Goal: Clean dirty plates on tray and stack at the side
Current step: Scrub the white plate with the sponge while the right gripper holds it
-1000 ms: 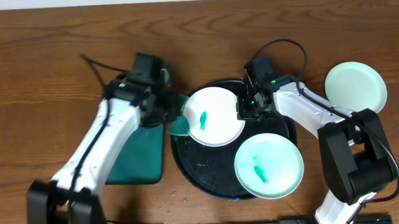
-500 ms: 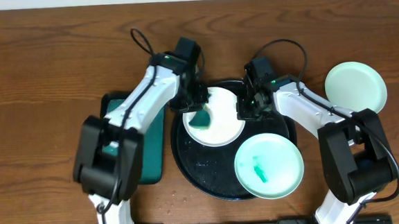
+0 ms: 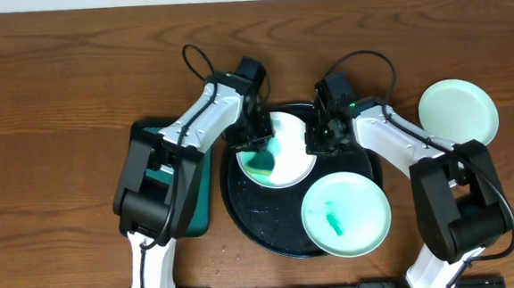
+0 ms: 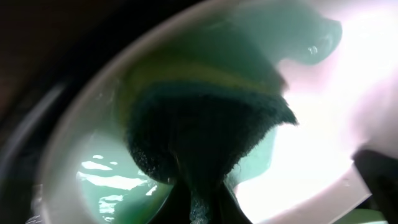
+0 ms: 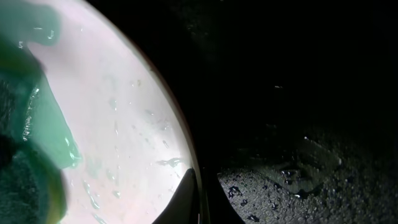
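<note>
1. Black tray (image 3: 244,218) sits mid-counter (image 3: 49,103), glossy with wet speckles. Two white plates are on it and one is off it.
2. Upper plate (image 3: 295,159) is on the far side of the tray, left of centre. Both sets of fingers are on this one.
3. Left fingers (image 3: 259,142) are clenched on a sponge (image 3: 260,159), which is pressed onto the plate's left half.
4. Left wrist view: the sponge (image 4: 205,137) has a dark green scrub face with a yellow layer behind. It fans out from the pinched left fingers (image 4: 196,205) and lies flat on the plate (image 4: 336,106). A green wet film surrounds it.
5. Right fingers (image 3: 318,140) are clamped on the same plate's right rim, opposite the sponge.
6. Right wrist view: the rim runs straight into the closed tips (image 5: 191,196). White plate (image 5: 118,124) is on one side and speckled tray (image 5: 298,93) on the other.
7. Lower plate (image 3: 359,200) is on the near-right part of the tray with a green smear (image 3: 335,220) at its centre. It is just beside the upper plate, and I can't tell if the rims touch. It is apart from both sets of fingers.
8. Third plate (image 3: 457,112) is on the counter right of the tray, well apart from the fingers.
9. Dark-green rectangular tray (image 3: 185,202) lies left of the black one, partly under the left arm.
</note>
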Available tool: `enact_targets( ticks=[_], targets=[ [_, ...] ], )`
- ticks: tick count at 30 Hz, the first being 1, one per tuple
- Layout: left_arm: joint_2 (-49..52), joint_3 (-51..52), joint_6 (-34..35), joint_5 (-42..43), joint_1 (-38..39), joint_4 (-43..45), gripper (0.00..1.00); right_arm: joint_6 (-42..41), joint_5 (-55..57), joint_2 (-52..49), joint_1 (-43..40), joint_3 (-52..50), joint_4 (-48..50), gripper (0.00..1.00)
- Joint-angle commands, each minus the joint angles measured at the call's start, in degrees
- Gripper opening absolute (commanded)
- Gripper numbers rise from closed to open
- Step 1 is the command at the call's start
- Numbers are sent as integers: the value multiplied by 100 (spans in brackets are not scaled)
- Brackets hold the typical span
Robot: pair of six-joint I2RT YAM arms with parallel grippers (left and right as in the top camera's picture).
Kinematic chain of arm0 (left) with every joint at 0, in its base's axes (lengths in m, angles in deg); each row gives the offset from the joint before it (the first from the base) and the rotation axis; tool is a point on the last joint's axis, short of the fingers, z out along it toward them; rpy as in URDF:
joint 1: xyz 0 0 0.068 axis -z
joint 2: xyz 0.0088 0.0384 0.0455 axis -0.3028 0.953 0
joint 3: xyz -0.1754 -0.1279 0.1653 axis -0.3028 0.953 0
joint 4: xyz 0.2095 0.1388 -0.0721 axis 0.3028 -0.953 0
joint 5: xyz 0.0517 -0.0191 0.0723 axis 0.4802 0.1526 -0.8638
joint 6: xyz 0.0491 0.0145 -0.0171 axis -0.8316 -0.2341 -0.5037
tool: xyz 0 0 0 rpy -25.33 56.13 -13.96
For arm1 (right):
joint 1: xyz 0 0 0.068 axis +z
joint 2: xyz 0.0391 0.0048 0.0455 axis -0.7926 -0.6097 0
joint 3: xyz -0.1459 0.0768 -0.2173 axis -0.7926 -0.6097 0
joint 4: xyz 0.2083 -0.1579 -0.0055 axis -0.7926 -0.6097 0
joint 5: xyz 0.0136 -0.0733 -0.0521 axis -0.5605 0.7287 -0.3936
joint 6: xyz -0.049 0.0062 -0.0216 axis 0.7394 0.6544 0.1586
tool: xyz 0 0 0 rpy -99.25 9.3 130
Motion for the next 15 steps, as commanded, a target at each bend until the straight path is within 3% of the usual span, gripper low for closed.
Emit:
enact_targets(
  ticks=[1,10,13,15],
  targets=[
    [442,42,-140,1012,603,470,7,46,74,22,0,-74,17,1],
    [442,42,256,1290,1075,1117,7,81,68,22,0,-74,-48,1],
    [442,42,356,990,981,1032,7,79,66,22,0,-74,-72,1],
    [442,42,361,348,883,761,7,81,50,22,0,-74,-85,1]
  ],
)
